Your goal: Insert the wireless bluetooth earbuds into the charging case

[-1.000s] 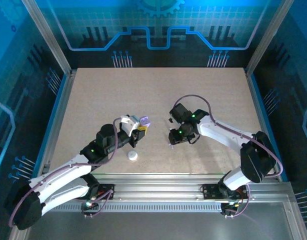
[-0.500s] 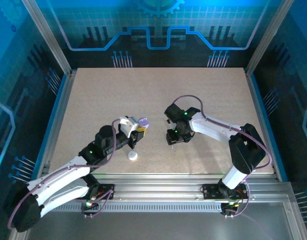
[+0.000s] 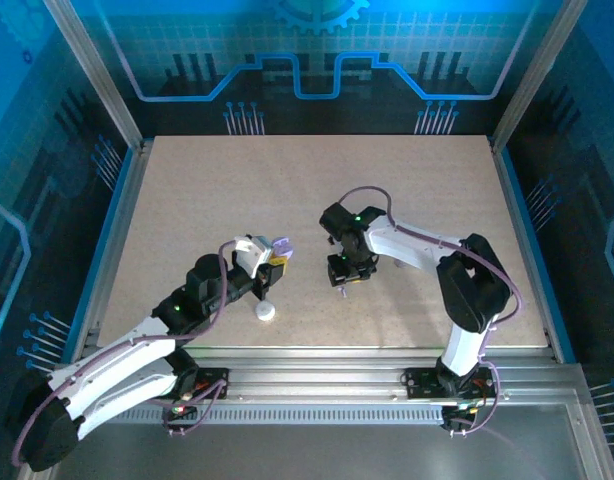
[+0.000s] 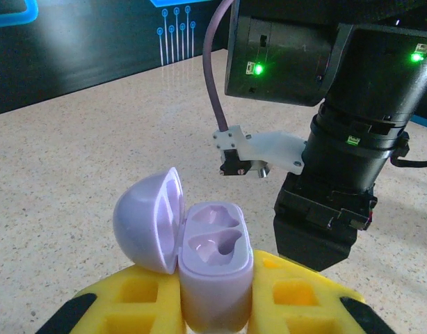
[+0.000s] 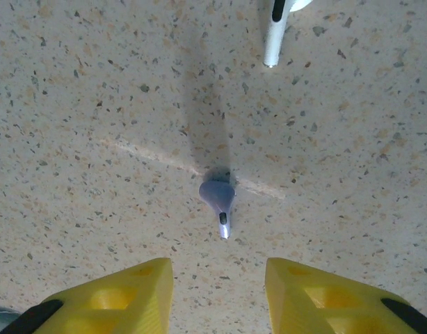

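Note:
My left gripper (image 3: 271, 264) (image 4: 217, 309) is shut on a pale purple charging case (image 4: 215, 268) (image 3: 279, 247), held upright between its yellow fingers (image 4: 300, 292). The lid (image 4: 147, 223) is swung open to the left and both sockets are empty. My right gripper (image 3: 344, 276) (image 5: 219, 289) hangs open, pointing down at the table, with nothing between its fingers (image 5: 123, 292). Just ahead of its jaws a pale purple earbud (image 5: 219, 198) lies on the table. A white earbud (image 5: 272, 31) lies farther off at the top edge of the right wrist view.
A small white round case (image 3: 265, 312) sits on the table (image 3: 187, 200) just in front of my left gripper. The right arm's black wrist (image 4: 339, 139) looms close to the right of the open case. Metal frame posts (image 3: 97, 80) edge the table.
The right arm has swung left while its gripper has stayed over nearly the same spot, slightly lower. The left gripper has drawn back a little with the case.

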Controlling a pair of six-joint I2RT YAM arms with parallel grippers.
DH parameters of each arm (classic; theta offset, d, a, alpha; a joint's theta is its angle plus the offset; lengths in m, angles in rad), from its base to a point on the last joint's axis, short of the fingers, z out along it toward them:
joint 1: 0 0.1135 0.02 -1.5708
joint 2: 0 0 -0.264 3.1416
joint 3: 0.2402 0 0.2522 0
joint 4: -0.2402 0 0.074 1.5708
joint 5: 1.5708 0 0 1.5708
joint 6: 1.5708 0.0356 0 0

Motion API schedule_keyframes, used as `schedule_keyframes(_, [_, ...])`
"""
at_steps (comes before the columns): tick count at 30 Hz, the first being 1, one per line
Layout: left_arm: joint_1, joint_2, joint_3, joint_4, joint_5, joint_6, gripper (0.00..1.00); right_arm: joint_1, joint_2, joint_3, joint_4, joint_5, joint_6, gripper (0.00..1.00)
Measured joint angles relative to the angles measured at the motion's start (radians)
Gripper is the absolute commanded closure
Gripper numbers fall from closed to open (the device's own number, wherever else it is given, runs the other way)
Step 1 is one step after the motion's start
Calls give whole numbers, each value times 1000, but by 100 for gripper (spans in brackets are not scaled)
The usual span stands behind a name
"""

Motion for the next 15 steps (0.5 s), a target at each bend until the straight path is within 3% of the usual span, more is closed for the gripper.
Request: schedule_keyframes(15, [0, 0, 0, -14, -8, 0, 86, 5, 115, 31, 6, 0, -9, 65])
